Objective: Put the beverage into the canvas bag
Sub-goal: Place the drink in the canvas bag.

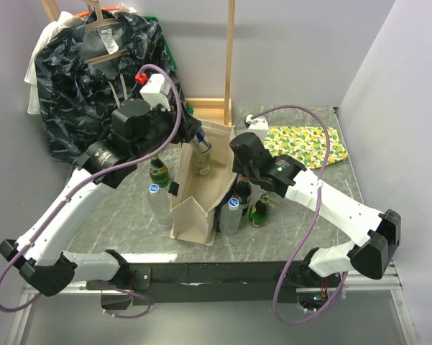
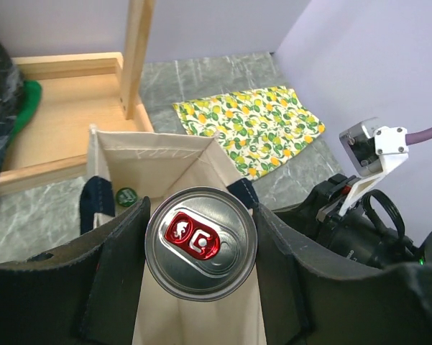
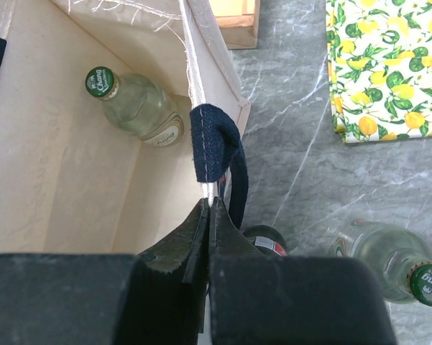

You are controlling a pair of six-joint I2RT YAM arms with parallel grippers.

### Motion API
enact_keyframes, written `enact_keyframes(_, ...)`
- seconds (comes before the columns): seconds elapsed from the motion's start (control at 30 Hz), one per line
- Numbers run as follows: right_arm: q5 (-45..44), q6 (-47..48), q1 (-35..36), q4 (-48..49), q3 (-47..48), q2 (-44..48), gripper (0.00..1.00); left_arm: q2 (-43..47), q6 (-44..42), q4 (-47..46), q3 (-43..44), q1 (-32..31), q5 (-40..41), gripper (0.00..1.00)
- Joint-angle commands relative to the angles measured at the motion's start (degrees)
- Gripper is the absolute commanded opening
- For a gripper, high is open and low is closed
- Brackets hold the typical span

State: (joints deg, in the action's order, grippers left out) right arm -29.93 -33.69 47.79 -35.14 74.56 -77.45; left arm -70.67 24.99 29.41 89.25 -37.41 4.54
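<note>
One can (image 2: 200, 242) over one canvas bag (image 2: 154, 162)

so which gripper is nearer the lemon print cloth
Right. The right gripper pinches the wall of the canvas bag on the side facing the lemon print cloth; the left gripper holds a can over the bag, farther from the cloth.

Soft, even overhead light fills all three views with only faint shadows, while a pale sheen lies on top of the silver aluminium can (image 2: 201, 266) between the slightly blurred black fingers (image 2: 115, 287) of the left gripper (image 2: 201, 226).
</note>
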Motion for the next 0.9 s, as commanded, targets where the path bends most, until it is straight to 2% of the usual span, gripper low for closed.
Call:
enact_keyframes(0.0,-0.74,-1.11,-0.42,1.03,0.58,-0.51,0.0,-1.65,1.02,-9.01,-0.04,-1.35,-0.23,0.01)
enact_keyframes(0.23,-0.48,-1.2,-0.51,1.47,0.5,0.1,0.0,-5.96,1.29,-11.12,-1.36,-2.49,0.65,0.01)
enact_keyframes(0.47,0.23,-1.38,-0.59,2.61,-0.29,0.9,0.0,-9.74,0.23,-18.15,-6.19,-3.55,4.86,0.01)
enact_keyframes(0.6,0.49,-1.38,-0.59,2.97,-0.3,0.9,0.0,-12.64,0.32,-21.49,-8.12,-3.99,4.34,0.01)
enact_keyframes(0.87,0.58,-1.99,-1.3,3.32,-1.61,1.95,0.0,-16.77,-0.03,-23.34,-7.78,-4.16,5.83,0.01)
